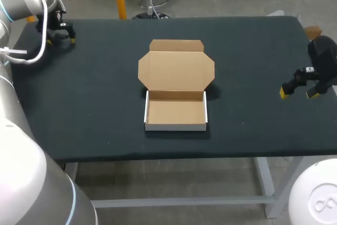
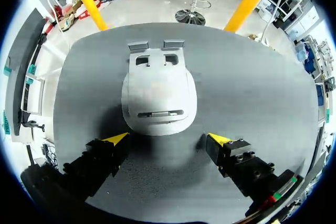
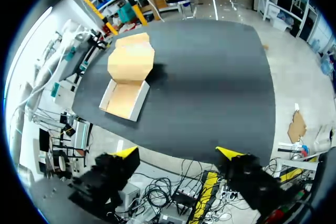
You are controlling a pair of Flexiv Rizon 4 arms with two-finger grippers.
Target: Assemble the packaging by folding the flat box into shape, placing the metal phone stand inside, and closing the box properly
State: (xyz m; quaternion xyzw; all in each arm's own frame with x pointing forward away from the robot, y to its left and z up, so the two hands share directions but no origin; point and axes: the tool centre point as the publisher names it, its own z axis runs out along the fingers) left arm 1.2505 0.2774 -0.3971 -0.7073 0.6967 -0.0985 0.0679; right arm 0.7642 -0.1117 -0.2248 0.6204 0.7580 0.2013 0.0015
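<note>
The cardboard box stands folded into an open tray at the table's middle, empty, with its lid laid back flat behind it. In the right wrist view the box lies far ahead of my right gripper, which is open and holds nothing. In the head view that right gripper hangs near the table's right edge. My left gripper is at the far left corner, open. Just ahead of its fingertips lies the pale grey metal phone stand, untouched by the left gripper. In the head view the arm hides the stand.
The dark table carries nothing else between the box and either gripper. Its front edge runs just below the box tray, and its right edge is close to my right gripper.
</note>
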